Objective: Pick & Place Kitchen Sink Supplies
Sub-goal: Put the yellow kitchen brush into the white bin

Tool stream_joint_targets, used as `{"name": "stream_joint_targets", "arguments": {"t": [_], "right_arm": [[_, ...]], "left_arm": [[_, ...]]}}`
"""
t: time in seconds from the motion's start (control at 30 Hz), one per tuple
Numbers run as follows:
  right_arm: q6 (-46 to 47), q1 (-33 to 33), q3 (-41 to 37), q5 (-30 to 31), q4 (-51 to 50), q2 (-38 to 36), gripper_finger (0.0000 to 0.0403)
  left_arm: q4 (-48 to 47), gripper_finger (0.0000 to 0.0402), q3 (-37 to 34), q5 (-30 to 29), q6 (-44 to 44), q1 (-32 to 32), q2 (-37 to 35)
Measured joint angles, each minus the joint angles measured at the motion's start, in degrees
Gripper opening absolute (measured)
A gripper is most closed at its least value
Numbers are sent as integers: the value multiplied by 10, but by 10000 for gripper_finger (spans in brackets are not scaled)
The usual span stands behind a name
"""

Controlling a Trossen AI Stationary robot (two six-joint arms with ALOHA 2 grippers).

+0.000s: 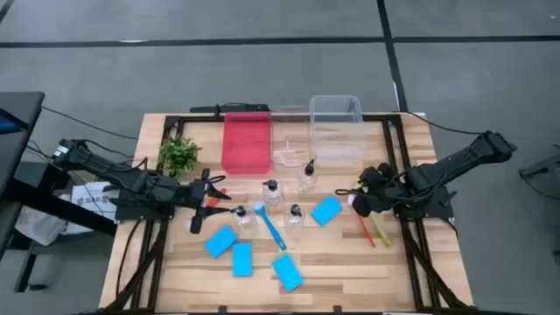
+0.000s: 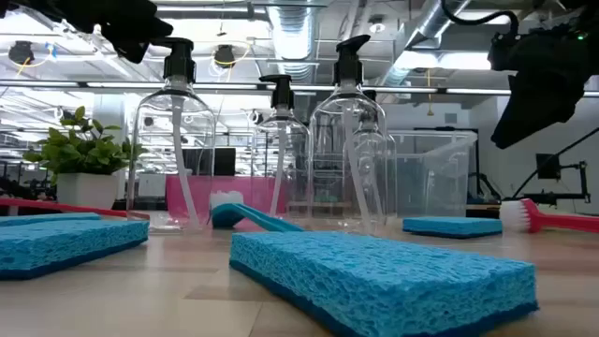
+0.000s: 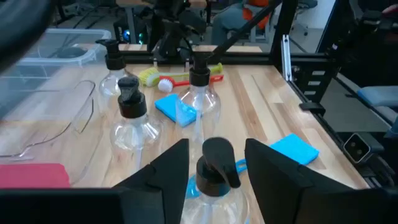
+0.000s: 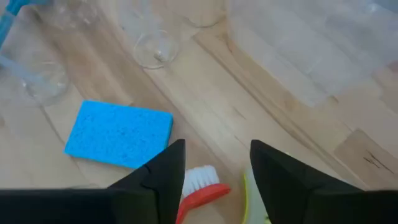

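Four small clear pump bottles stand mid-table; the one nearest the left gripper, a clear bottle, is cut off below its shoulder in the left wrist view, with only its black pump top and upper curve showing. In the high view its glass almost vanishes against the wood. The left gripper's fingers stand parted on either side of that pump top, close to it; whether they touch it cannot be told, and nothing is gripped.

Four flat bright-blue sponges lie around the bottles: three toward the near edge and one, the right-hand sponge, beside the right gripper. A blue brush lies between the bottles. The red brush and the yellow-green brush lie side by side under the right gripper, whose fingers are spread and empty above the red brush's white bristles; the yellow-green one is mostly hidden behind a finger there.
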Motion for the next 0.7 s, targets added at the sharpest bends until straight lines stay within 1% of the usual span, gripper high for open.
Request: {"name": "stream_joint_targets", "arguments": {"t": [0.23, 0.53, 0.7], "right_arm": [[0, 14, 0, -2, 1, 0, 162], [1, 16, 0, -4, 0, 0, 168], [47, 16, 0, -5, -29, 0, 167]], "left_arm": [[-2, 159, 0, 0, 0, 0, 0], [-2, 159, 0, 0, 0, 0, 0], [-2, 159, 0, 0, 0, 0, 0]]}}
